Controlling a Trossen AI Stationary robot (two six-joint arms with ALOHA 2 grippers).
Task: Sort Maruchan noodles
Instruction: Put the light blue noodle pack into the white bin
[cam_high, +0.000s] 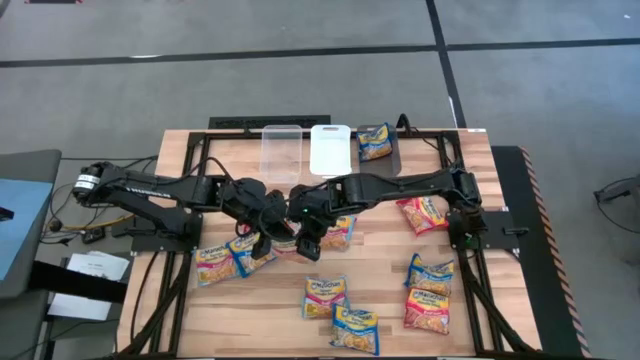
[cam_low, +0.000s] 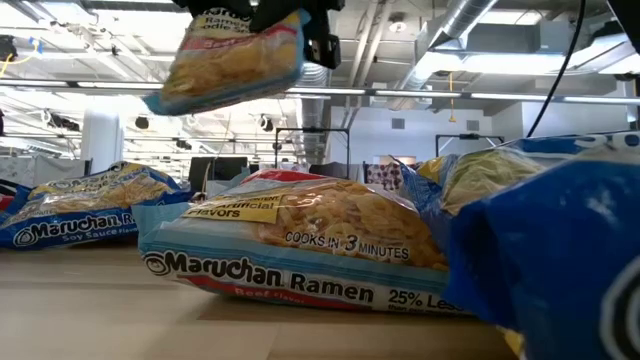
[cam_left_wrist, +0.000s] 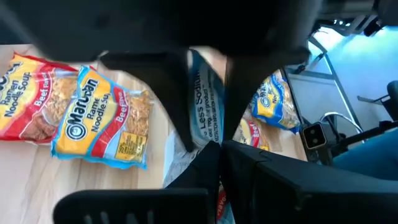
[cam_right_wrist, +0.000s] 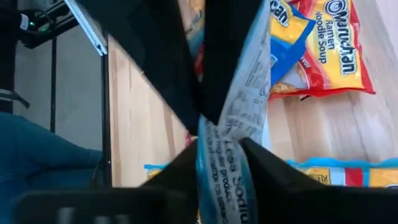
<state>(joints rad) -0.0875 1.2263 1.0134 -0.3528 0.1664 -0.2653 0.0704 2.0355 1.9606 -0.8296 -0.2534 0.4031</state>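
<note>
Both arms meet over the table's middle. My left gripper (cam_high: 268, 228) and my right gripper (cam_high: 305, 238) are both shut on one Maruchan packet (cam_low: 230, 55), yellow with a light-blue edge and "Less Sodium" print. It hangs in the air, tilted, well above the tabletop. Several more packets lie flat on the wood: two to the left (cam_high: 215, 262) (cam_high: 250, 250), one under the right arm (cam_high: 340, 232), and others toward the near and right sides (cam_high: 325, 296) (cam_high: 430, 270). One packet (cam_high: 375, 142) lies in the dark-grey bin. My left gripper pinches the lifted packet by its printed back (cam_left_wrist: 202, 118) between its two fingers (cam_left_wrist: 261, 168); the contact itself is hidden by the fingers. The packet is clear of the table. My right gripper pinches the same packet at an edge strip of its printed back (cam_right_wrist: 221, 171), which runs between its two fingers (cam_right_wrist: 267, 162), opposite the left gripper's fingers.
Three bins stand side by side at the far edge: clear (cam_high: 281, 152), white (cam_high: 331, 148) and dark grey (cam_high: 393, 155). A red-banded packet (cam_high: 422, 212) lies by the right arm's base. Bare wood shows at the near left (cam_high: 230, 320). Black frame rails edge the table.
</note>
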